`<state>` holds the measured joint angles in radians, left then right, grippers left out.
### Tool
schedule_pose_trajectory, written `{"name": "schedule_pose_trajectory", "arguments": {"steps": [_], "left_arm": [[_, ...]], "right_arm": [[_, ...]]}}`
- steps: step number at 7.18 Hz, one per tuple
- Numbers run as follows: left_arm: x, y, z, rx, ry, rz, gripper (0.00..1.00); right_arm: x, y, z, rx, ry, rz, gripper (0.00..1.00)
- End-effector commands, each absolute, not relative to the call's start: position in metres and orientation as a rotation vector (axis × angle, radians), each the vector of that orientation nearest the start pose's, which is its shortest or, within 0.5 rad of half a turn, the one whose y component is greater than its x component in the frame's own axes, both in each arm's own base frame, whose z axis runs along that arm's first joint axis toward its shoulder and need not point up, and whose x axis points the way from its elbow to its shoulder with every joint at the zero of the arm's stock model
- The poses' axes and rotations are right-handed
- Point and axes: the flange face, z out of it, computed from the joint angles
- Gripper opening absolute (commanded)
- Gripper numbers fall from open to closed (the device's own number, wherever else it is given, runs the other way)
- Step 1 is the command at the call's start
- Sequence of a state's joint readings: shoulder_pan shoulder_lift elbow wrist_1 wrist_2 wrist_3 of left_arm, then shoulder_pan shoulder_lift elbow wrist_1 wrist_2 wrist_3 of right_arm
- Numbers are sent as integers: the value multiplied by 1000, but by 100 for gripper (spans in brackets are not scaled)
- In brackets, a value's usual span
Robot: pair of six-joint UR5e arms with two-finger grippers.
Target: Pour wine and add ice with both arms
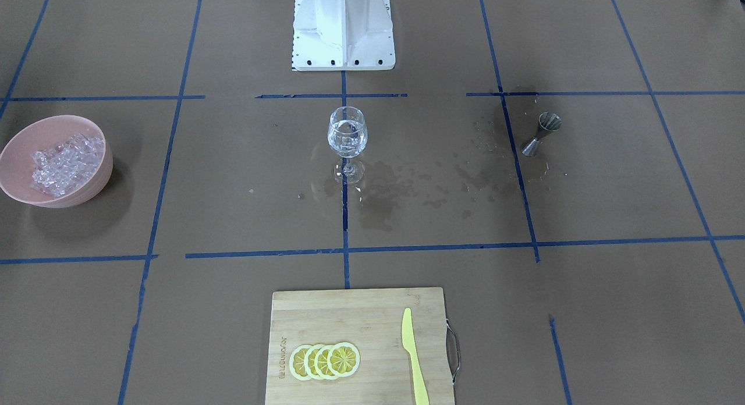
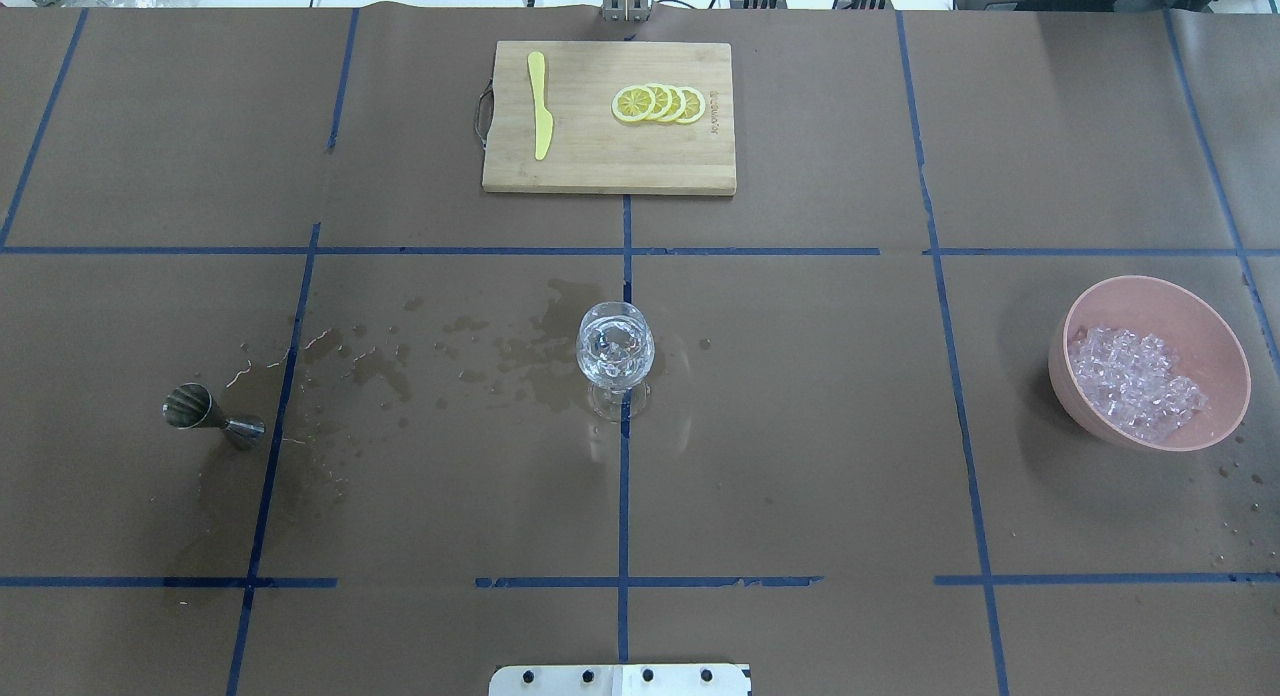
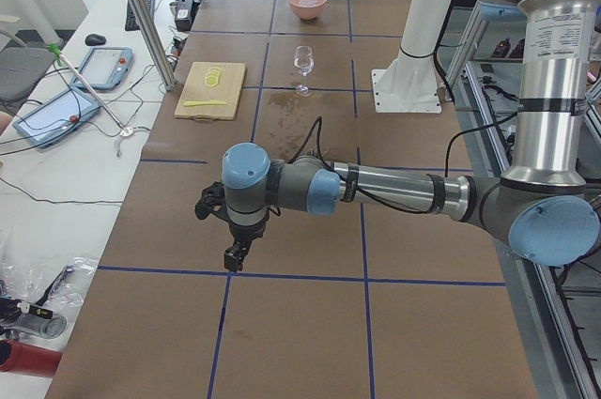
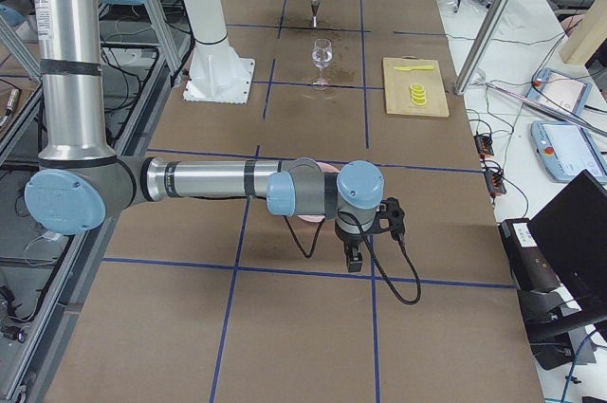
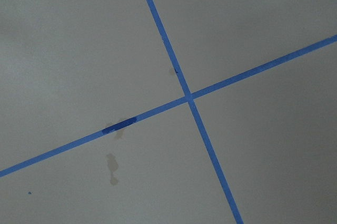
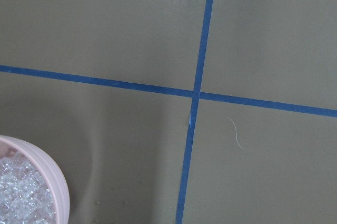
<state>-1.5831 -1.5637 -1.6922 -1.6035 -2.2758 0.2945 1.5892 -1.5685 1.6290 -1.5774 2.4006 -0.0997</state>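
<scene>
Brown paper (image 1: 582, 172) crossed by blue tape lines (image 1: 442, 245) is spread over the table. From the front-facing camera, a stemmed wine glass (image 1: 347, 134) is seen upright at the centre, with wet stains (image 1: 378, 207) around its foot. The ice (image 1: 58, 163) is heaped in a pink bowl (image 1: 99, 178) on the robot's right, well apart from the glass. A steel jigger (image 1: 540, 134) is set on the robot's left. A bamboo cutting board (image 1: 361, 312) carries four overlapping lemon slices (image 1: 325, 361) and a yellow knife (image 1: 412, 352).

Overhead, the same layout is shown, and clear glinting contents are seen in the glass.

From the left end, the left arm (image 3: 394, 191) is seen stretched low over the paper. Whether its left gripper (image 3: 235, 256) is spread or pressed together cannot be told.

From the right end, the right arm (image 4: 209, 180) is likewise extended, partly hiding the bowl. The state of the right gripper (image 4: 353, 256) cannot be told either.

A tape crossing and small stains are shown by the left wrist camera. The bowl's rim and ice are caught in the lower left corner of the right wrist view.
</scene>
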Motion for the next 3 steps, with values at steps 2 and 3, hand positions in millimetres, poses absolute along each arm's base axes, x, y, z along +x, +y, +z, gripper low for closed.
{"name": "schedule_pose_trajectory", "arguments": {"steps": [2,3], "left_arm": [[-75,-495,602,250,677,321,100],[-75,-497,600,255,678,323,100]], "right_arm": [[69,-493,623,104,-827,-101,100],[69,-492,622,107,-827,-102,100]]}}
